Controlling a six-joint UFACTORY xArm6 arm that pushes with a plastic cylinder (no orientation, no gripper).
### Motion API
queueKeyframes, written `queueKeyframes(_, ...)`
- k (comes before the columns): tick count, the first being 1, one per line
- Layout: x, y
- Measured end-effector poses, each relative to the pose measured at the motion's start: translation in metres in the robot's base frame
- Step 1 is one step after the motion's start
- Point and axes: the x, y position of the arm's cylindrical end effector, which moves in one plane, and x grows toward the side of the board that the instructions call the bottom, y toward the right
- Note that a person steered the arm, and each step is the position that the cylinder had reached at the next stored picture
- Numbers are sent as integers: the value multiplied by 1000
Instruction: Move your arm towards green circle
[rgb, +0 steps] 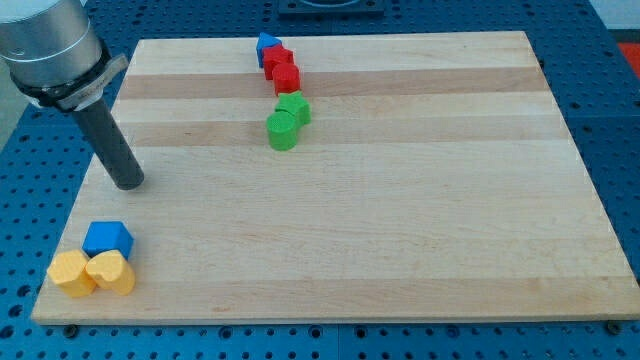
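Note:
The green circle (282, 130) sits on the wooden board (400, 220) above the middle, touching a second green block (295, 108) just above and to its right. My tip (128, 183) rests on the board near the left edge, well to the left of and a little below the green circle. It touches no block.
A blue block (266, 45) and two red blocks (278, 59) (286, 77) form a chain at the top, above the green ones. At the bottom left, a blue cube (107, 239) sits beside two yellow blocks (72, 273) (112, 272).

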Motion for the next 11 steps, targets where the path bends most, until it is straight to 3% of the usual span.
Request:
queueKeyframes(4,3,37)
queueKeyframes(9,-61,129)
queueKeyframes(11,-68,155)
